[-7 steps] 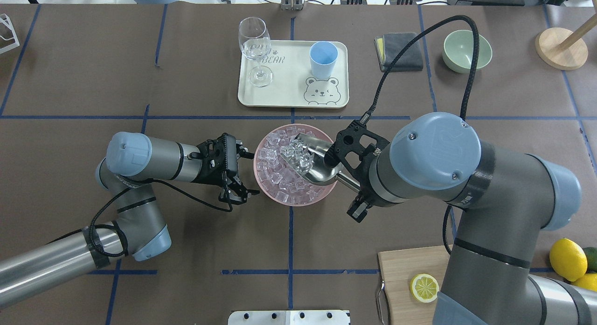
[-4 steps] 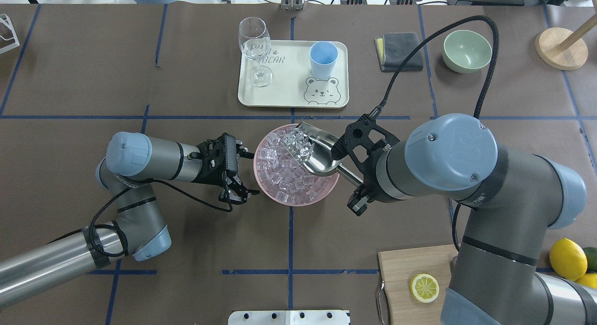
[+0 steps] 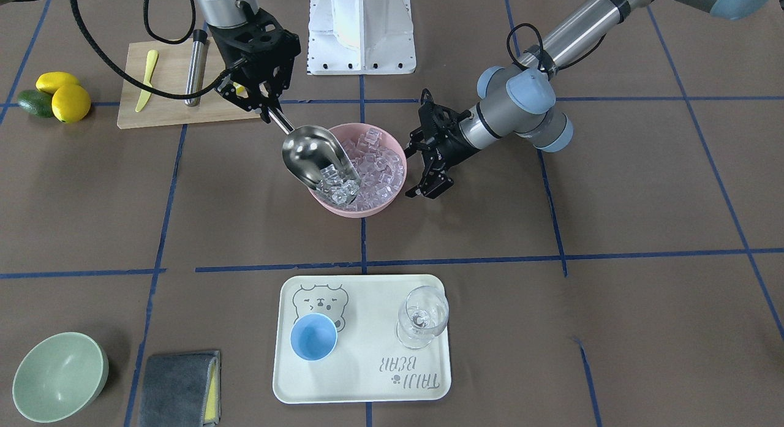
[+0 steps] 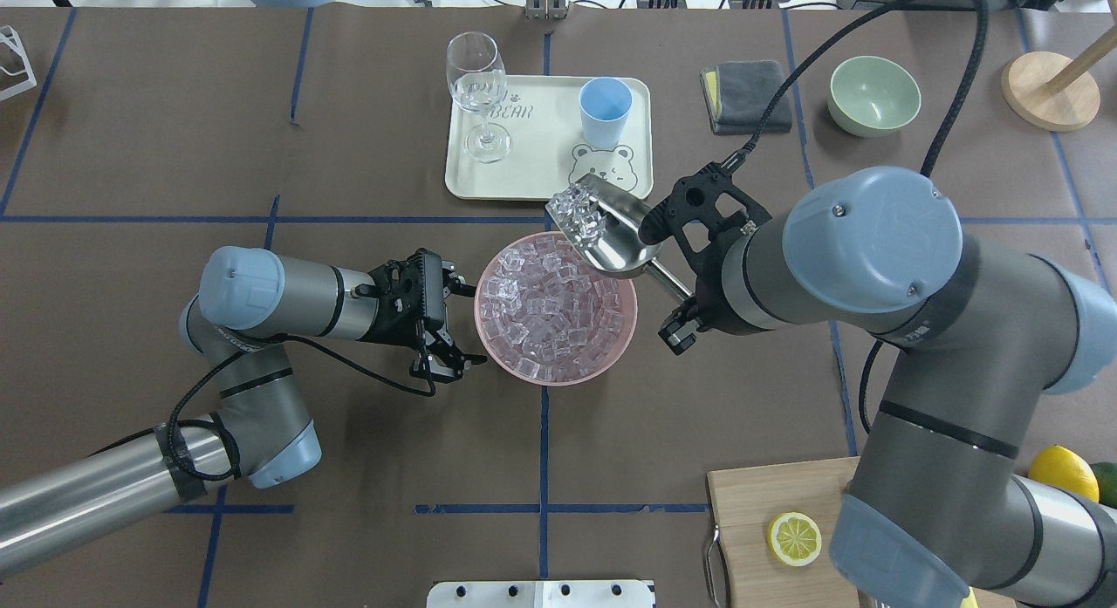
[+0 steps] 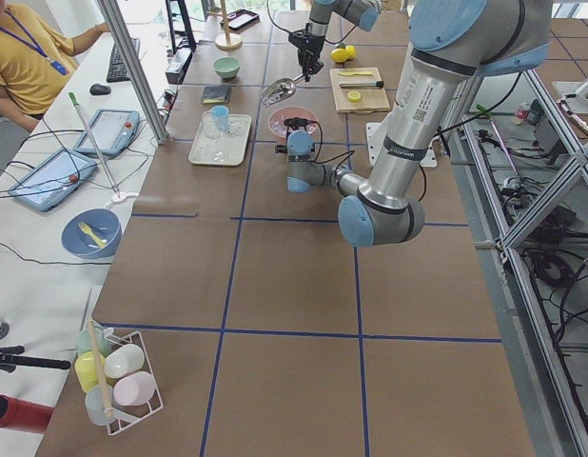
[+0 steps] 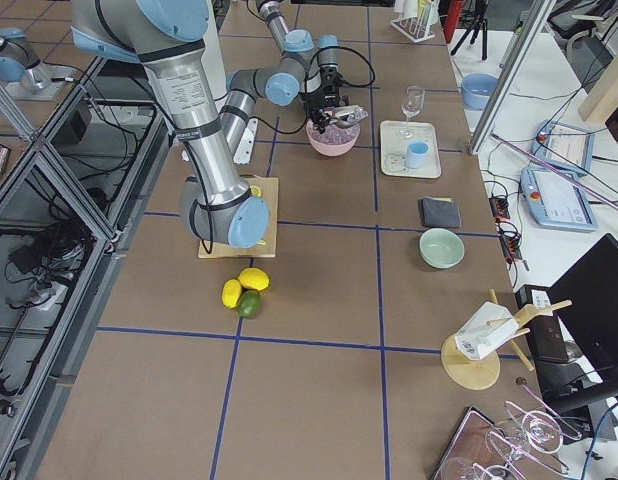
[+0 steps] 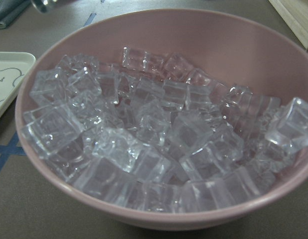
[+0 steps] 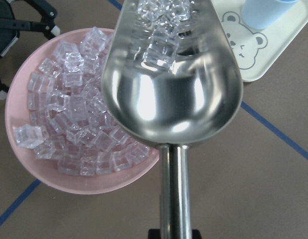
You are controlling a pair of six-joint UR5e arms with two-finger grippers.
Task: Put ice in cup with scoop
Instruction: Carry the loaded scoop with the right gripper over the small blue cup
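Note:
My right gripper (image 3: 267,110) is shut on the handle of the steel scoop (image 4: 618,240). It holds the scoop raised over the far right rim of the pink bowl (image 4: 611,353), just short of the tray. Several ice cubes (image 4: 580,214) lie at the scoop's front lip and also show in the right wrist view (image 8: 159,30). The bowl holds a heap of ice (image 4: 550,307), seen close in the left wrist view (image 7: 159,129). The light-blue cup (image 4: 605,109) stands upright on the tray. My left gripper (image 4: 471,324) is open and empty beside the bowl's left side.
The cream bear tray (image 4: 541,176) also carries a clear stemmed glass (image 4: 478,85). A grey cloth (image 4: 746,93), a pale-green bowl (image 4: 873,93) and a wooden stand (image 4: 1047,89) sit at the far right. A cutting board (image 4: 759,503) with a lemon half (image 4: 794,538) lies near right.
My right gripper has lifted the scoop with ice out of the pink bowl and carried it toward the tray. The left arm has not moved.

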